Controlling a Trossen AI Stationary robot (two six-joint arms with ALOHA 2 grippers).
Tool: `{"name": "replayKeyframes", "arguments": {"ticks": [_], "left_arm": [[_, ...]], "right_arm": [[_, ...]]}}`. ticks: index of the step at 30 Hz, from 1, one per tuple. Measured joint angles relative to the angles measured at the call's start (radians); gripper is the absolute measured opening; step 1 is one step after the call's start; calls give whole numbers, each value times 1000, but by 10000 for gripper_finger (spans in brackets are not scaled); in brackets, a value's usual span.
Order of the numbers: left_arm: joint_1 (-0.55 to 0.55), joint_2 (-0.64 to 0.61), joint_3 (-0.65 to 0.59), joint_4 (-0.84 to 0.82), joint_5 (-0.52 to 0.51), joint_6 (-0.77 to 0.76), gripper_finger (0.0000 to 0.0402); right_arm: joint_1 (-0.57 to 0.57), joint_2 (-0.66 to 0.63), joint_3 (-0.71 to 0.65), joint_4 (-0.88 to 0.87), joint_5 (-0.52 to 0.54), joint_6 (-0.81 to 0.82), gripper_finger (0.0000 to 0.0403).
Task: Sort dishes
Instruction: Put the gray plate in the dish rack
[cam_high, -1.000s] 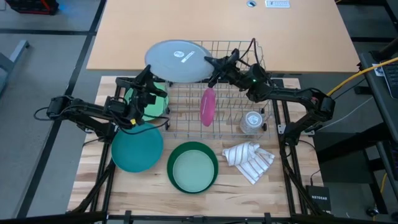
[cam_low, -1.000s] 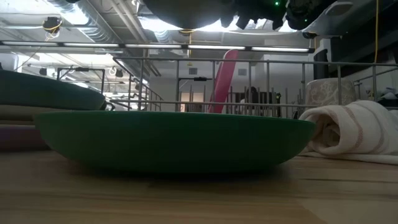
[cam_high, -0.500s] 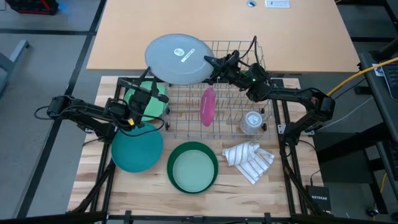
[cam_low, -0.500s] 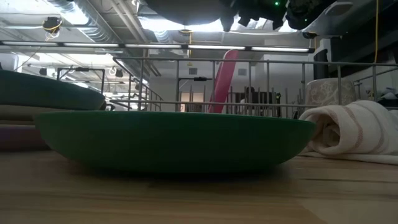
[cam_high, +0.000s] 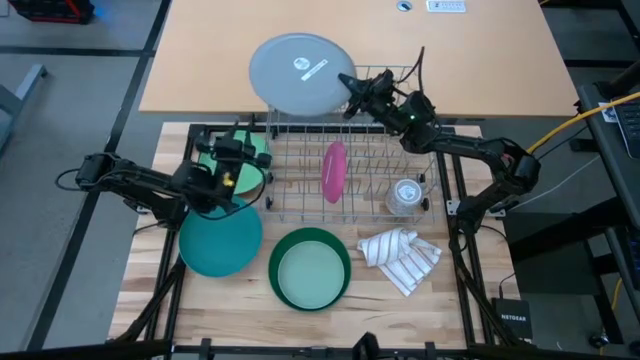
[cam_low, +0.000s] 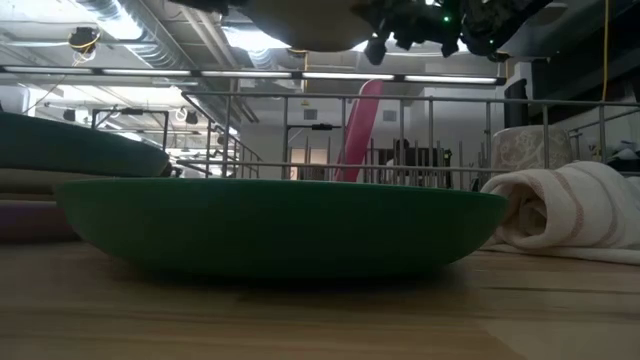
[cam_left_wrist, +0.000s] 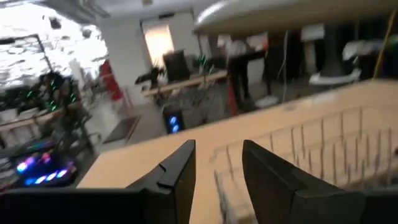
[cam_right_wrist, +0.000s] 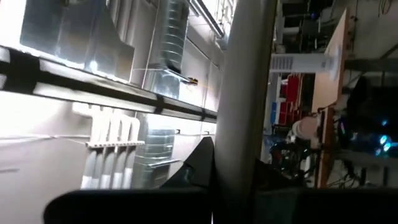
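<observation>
A grey plate (cam_high: 300, 75) with a white sticker is up in the air over the far left corner of the wire dish rack (cam_high: 350, 190). It also shows in the low view (cam_low: 300, 12). My right gripper (cam_high: 352, 90) is shut on its rim. My left gripper (cam_high: 232, 160) is open and empty above the light green plate (cam_high: 250, 170) left of the rack. A pink plate (cam_high: 334, 170) stands on edge in the rack. A teal plate (cam_high: 220, 238) and a dark green bowl (cam_high: 310, 268) rest on the table. My right gripper pinches the grey plate's rim (cam_high: 343, 84) on the side toward the table's right, between its two fingers. The fingers come roughly level from the right. The plate is lifted clear of the rack, nearly flat, face up; the right wrist view shows it edge-on (cam_right_wrist: 245, 93) between the fingers.
A clear glass cup (cam_high: 405, 195) stands in the rack's right part. A white striped cloth (cam_high: 400, 258) lies near the front right. The dark green bowl fills the low view (cam_low: 280, 225). A bare tan table (cam_high: 200, 60) lies beyond the rack.
My right gripper has gone toward the table's far edge with the grey plate, which stays nearly flat and clear of the rack. My left gripper has drawn back a little toward the near edge over the light green plate.
</observation>
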Motion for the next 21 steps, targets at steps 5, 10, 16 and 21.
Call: {"name": "replayKeyframes", "arguments": {"ticks": [5,10,16,21], "left_arm": [[0,0,0,-374,-24,-310,120],[0,0,0,-744,-24,-695,120],[0,0,0,-1091,7,-1117,120],[2,0,0,-1281,49,-1372,120]], "right_arm": [[-37,0,27,-70,-10,-101,17],[-46,0,166,-441,-31,-269,17],[-44,0,394,-957,97,-536,17],[-46,0,503,-1152,247,-661,18]]}}
